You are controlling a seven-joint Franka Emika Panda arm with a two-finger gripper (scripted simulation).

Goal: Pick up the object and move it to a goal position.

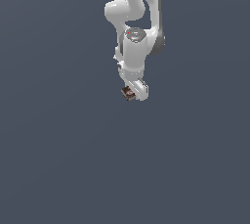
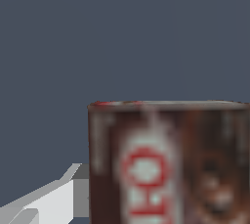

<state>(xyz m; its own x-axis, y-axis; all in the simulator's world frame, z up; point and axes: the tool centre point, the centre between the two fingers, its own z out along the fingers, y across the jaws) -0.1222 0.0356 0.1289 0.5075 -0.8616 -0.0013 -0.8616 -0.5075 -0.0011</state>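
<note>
1. Exterior view: a white Franka arm [image 1: 133,22] reaches down from the top edge of the picture over a plain dark grey-blue table [image 1: 58,159]. No table edges or corners show, so the spot cannot be placed against them. At the arm's tip, the claw [image 1: 134,91] has a small dark brown box with a red label, the object [image 1: 128,92], tucked against it on the exterior view's left. The claw appears closed on the object. Whether the box is lifted off the table or resting on it cannot be told from this angle. No goal marker is visible.

2. Wrist view: the object [image 2: 168,164] fills much of the frame, very close to the camera, its dark brown face showing a red and whitish label, blurred. One pale grey finger [image 2: 58,196] of the claw touches its side; the other finger is out of frame. Behind lies bare grey-blue table [image 2: 97,32].

3. Judgement: the grasp looks done, and carrying is the step in hand. The next move calls for a steady grip while travelling to the goal, whose location is not shown.
</note>
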